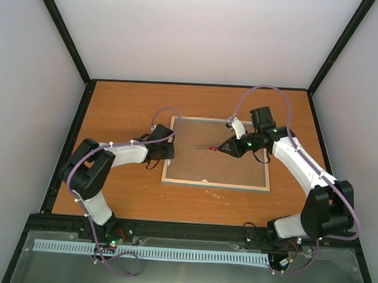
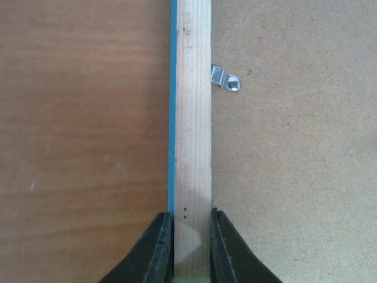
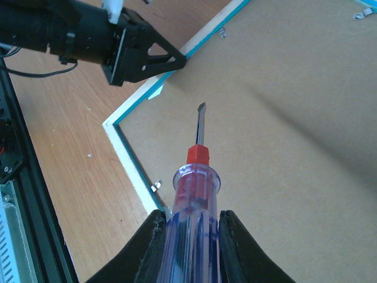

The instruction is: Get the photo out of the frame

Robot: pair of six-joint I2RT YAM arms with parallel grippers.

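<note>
We pinch the frame by its rail in left gripper, likely steadying it, right gripper clamping a screwdriver above its backing board.

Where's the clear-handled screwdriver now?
The screwdriver sits in the right gripper, centre-right in top view, tip over the light-blue frame's brown backing board, pointing toward the left gripper.

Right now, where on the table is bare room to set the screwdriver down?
Bare table: the far strip between the frame and the back wall, and the near strip before the arm bases. Crowded: left of the frame, where the left claw clamps its rail; right of it, under the arm whose right claw holds the screwdriver.
</note>
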